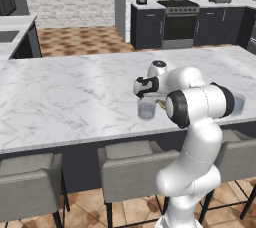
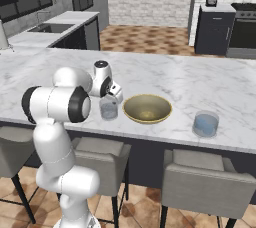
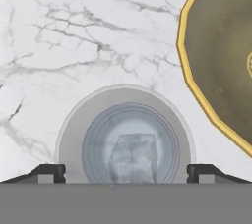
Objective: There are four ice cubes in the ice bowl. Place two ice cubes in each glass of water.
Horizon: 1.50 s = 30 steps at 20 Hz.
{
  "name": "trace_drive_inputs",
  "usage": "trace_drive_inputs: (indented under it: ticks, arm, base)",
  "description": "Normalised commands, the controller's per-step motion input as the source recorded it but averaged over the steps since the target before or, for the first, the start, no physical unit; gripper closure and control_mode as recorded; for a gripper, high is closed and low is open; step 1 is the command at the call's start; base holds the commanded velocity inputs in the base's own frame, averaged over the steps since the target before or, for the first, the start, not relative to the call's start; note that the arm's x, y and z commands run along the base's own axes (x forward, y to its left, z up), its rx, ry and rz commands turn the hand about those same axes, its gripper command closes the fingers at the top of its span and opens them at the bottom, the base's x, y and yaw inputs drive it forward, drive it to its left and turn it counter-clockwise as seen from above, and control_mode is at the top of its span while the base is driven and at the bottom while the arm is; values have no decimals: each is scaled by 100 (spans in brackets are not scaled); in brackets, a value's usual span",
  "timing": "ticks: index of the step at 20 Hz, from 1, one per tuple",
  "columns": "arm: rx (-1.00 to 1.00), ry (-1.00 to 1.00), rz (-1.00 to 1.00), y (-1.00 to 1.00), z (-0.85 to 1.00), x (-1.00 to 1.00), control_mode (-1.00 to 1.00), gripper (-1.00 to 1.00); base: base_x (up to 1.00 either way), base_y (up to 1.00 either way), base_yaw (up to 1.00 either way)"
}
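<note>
My gripper [image 3: 125,173] hangs open straight above the nearer glass of water [image 3: 124,142], one fingertip past each side of its rim. A pale ice cube [image 3: 133,156] shows inside that glass, blurred by the water. The same glass [image 2: 108,108] stands just left of the ice bowl [image 2: 147,120], under my gripper [image 2: 111,99]. The bowl's tan-yellow rim [image 3: 189,78] rings an olive inside that looks bare. The other glass [image 2: 206,124] stands right of the bowl, bluish inside; I cannot make out cubes in it. From the left, my gripper [image 1: 146,97] hovers over the glass [image 1: 146,109].
Everything stands near the front edge of a long marble counter [image 2: 200,79]. Grey stools [image 2: 205,184] line that edge below. A stove [image 1: 179,22] and dark cabinets stand far behind. A side counter with a sink [image 2: 47,28] runs off to the left.
</note>
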Motion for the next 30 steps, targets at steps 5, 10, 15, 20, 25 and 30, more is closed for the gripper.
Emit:
trace_drive_inputs:
  ticks: [5, 10, 15, 20, 25, 30]
  arm:
    - [8, -4, 0, -3, 56, -4, -100, -100]
    - [8, -6, 0, 0, 64, -27, -100, -100]
    - [2, -1, 0, 0, 66, -78, -100, -100]
    - [0, 0, 0, 0, 36, -99, -100, -100]
    - [0, 0, 0, 0, 18, -100, -100, -100]
    - [-2, -3, 0, -1, 1, -100, -100, -100]
  base:
    - [0, 0, 0]
    - [0, 0, 0]
    - [0, 0, 0]
    - [0, 0, 0]
    - [0, 0, 0]
    - [0, 0, 0]
